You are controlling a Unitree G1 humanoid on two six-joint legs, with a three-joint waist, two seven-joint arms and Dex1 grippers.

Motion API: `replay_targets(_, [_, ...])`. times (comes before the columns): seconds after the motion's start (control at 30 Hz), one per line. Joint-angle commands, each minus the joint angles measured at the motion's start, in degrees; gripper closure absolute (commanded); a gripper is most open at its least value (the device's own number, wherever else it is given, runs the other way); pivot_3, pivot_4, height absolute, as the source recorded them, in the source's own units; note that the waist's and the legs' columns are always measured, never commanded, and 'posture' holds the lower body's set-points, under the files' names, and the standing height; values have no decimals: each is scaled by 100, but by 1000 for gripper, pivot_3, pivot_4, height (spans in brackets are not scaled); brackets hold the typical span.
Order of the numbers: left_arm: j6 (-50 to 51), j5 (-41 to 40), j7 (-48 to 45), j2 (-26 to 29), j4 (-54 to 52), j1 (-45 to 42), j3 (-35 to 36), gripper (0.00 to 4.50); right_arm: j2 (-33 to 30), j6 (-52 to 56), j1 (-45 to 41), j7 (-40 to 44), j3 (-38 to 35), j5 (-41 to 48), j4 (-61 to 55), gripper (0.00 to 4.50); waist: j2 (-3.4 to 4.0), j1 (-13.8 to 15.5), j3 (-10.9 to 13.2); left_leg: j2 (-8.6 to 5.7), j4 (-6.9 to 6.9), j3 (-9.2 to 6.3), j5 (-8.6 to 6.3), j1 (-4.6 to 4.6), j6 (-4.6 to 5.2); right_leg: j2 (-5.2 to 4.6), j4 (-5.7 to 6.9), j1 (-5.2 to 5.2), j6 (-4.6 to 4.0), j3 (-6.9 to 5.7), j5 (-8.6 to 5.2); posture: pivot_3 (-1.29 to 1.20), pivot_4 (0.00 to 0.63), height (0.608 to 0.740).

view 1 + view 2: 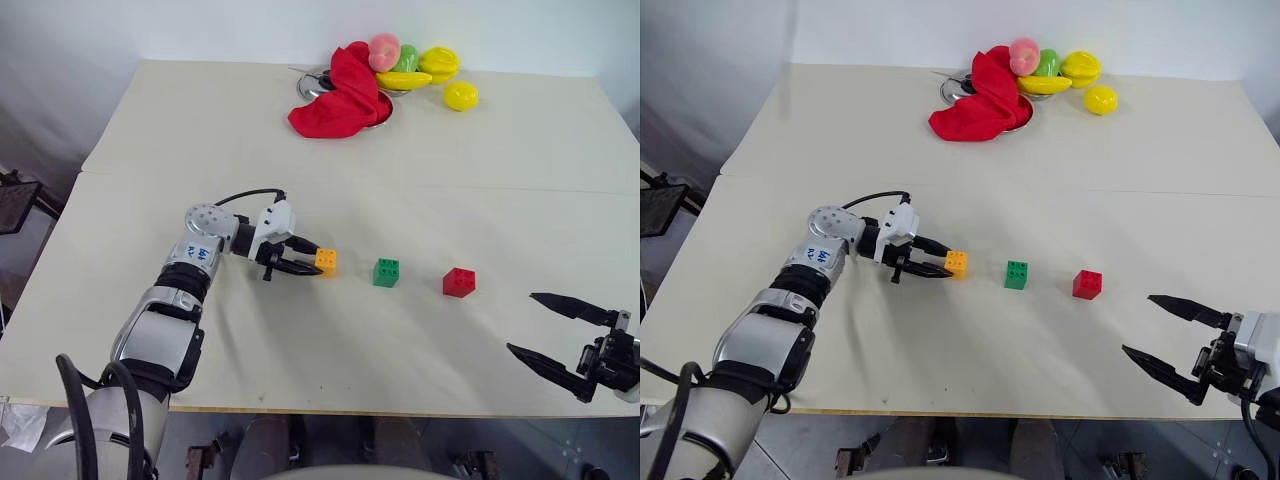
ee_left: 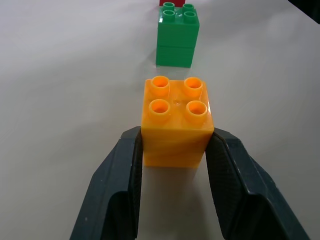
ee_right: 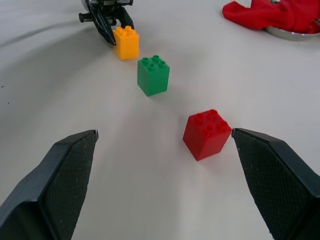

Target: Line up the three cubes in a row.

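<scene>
Three studded cubes stand in a rough row across the near middle of the table: orange-yellow cube (image 1: 326,261) on the left, green cube (image 1: 386,272) in the middle, red cube (image 1: 459,282) on the right. My left gripper (image 1: 314,260) reaches in from the left, shut on the orange-yellow cube (image 2: 177,117). Its black fingers (image 2: 120,185) press the cube's two sides, and the cube sits on the table. My right gripper (image 1: 521,322) hangs open and holds nothing near the table's front right edge, a short way from the red cube (image 3: 206,134).
A red cloth (image 1: 340,95) drapes over a metal bowl (image 1: 312,84) at the back of the table, with several toy fruits (image 1: 425,68) beside it. The table's front edge (image 1: 400,410) runs just below the right gripper.
</scene>
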Motion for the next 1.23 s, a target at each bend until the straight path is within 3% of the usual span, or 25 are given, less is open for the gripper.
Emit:
replay_targets(0.03, [-143,41,-160,157,9,5,150,3046,33,-74,-25,-15,-155,120,-47,0,0,-1,0,0,0,0,0,0,0,-1,0,0,0,0,0,0,150,740])
replay_targets(0.2, [-261,126,-131,183,34,104,179,3046,25,-129,-261,-10,-10,47,136,0,0,6,0,-2,3,-2,1,0,3,-11,6,1,0,-1,0,0,150,740])
replay_targets(0.37, [-175,24,-320,164,9,106,288,1513,31,-142,-439,44,110,17,217,0,0,6,0,-7,4,-4,2,-2,4,-14,10,1,0,-5,0,0,150,740])
replay_targets(0.53, [-21,-355,-824,621,-628,433,604,33,-98,-229,-555,204,72,-3,436,0,0,-7,0,-4,4,-6,2,-3,4,-14,10,0,0,-6,0,0,150,740])
replay_targets(0.63, [473,-795,-917,1330,-1664,1093,867,33,-241,-376,-546,433,-90,-50,751,0,0,-114,0,-1,0,-5,2,-2,4,-13,10,-2,0,-3,0,0,150,740])
replay_targets(0.73, [1080,-1122,-379,1940,-2656,1957,1301,33,-404,-512,-564,643,-219,-74,1139,0,2,-160,-1,2,-6,-10,1,-2,4,-13,10,-2,-3,-8,-2,0,150,740])
replay_targets(1.0, [1580,-1596,1074,2370,-4960,4421,2803,33,-627,-963,-713,968,-417,-218,1933,0,2,-133,0,-12,2,-22,3,8,12,-50,22,9,-1,-4,0,0,150,740])
replay_targets(1.1, [1665,-1578,1451,2446,-5192,5038,3230,33,-658,-1242,-692,1039,-486,-350,2284,0,2,-136,0,-9,-5,-25,0,10,6,-52,19,9,-6,-7,-3,0,150,740])
replay_targets(1.23, [1547,-1535,1706,2385,-5132,5189,3310,33,-606,-1468,-800,930,-508,-376,2632,0,6,-125,1,-13,-5,-23,0,15,6,-57,23,11,-7,-9,-4,0,150,740])
